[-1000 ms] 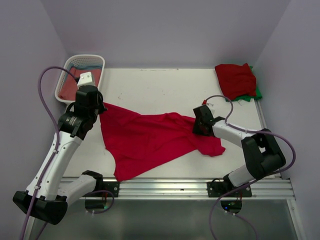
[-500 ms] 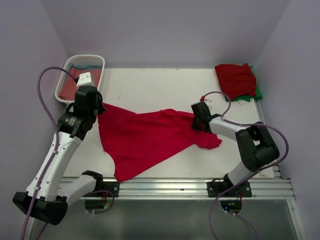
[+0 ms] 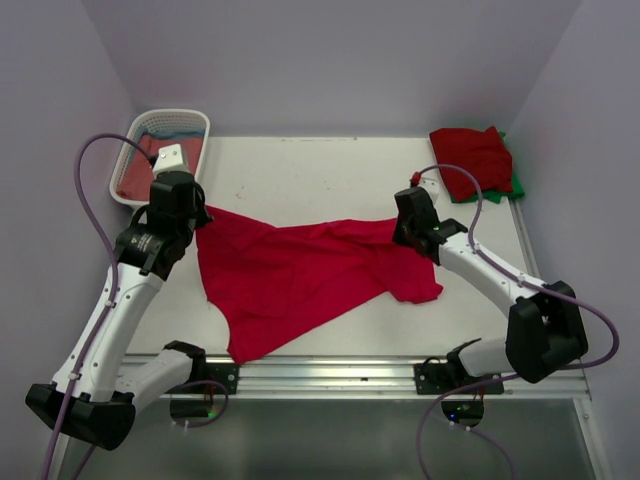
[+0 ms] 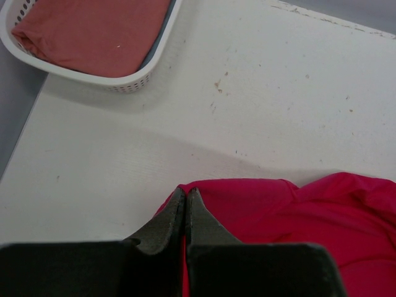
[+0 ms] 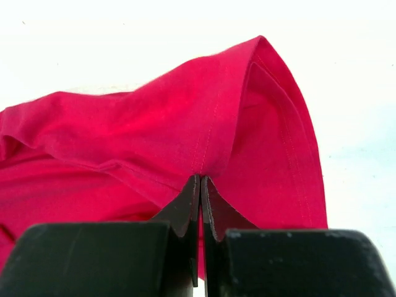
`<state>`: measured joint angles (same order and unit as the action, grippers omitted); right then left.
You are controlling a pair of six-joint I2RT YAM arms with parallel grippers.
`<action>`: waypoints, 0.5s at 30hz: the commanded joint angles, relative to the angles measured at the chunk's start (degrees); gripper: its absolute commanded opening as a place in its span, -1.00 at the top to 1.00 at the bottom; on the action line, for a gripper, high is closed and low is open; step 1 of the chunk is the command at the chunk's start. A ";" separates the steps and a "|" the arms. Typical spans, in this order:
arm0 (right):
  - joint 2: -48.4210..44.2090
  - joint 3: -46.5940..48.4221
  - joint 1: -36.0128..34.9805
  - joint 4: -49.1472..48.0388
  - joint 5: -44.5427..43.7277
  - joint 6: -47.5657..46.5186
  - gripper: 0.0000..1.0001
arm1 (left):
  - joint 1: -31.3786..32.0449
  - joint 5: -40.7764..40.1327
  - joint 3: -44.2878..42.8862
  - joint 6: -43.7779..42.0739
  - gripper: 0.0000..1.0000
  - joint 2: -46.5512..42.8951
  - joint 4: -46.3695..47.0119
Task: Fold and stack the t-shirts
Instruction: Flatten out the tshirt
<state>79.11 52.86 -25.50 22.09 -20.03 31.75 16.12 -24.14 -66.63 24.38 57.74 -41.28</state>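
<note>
Nearest you, a bright crimson cloth t-shirt (image 3: 300, 275) lies rumpled across the middle of the white bench (image 3: 300, 170), with one corner reaching almost to the bench's near edge.

Your left end effector (image 4: 185, 197) is clenched on the shirt's left edge, with a fold of cloth pinched between its closed dark pads. Your right end effector (image 5: 200, 183) is clenched on the opposite side. It grips at a seam, and a hemmed sleeve opening hangs just to its right. Between the two grips the cloth is drawn into a creased band, and the rest sags toward you. The gripped edges are lifted off the bench.

Farther back, at the far-left corner, a white slatted plastic basket (image 3: 133, 140) holds a dusty-red tee (image 4: 93, 31), with a strip of blue cloth (image 3: 172, 128) at its far side. At the far-right corner, a folded darker red tee (image 3: 470, 155) rests on a green tee (image 3: 515, 186), of which only an edge shows.

By the look of it, two shirts are folded and stacked. The crimson one is only being stretched flat, with no fold made yet. The shirts in the basket have yet to be folded.
</note>
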 commanded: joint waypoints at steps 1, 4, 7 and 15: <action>-0.45 1.98 0.01 2.96 -1.94 -1.69 0.98 | -0.65 -0.29 -0.52 -0.48 1.00 -0.17 1.37; 0.16 2.07 -0.08 2.96 -2.03 -1.69 0.97 | -0.74 -0.20 -0.52 -0.65 1.00 -0.25 1.37; 0.60 2.16 0.01 2.79 -2.12 -1.69 1.00 | -0.74 -0.29 -0.52 -0.74 1.00 -0.43 1.37; -3.69 5.05 0.01 3.05 -4.48 -4.06 1.00 | -0.74 1.63 -0.43 -1.79 1.00 -1.57 4.09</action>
<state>79.26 53.89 -25.50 24.99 -21.34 29.85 16.08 -23.75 -66.63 24.27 57.71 -41.04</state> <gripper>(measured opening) 0.010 0.012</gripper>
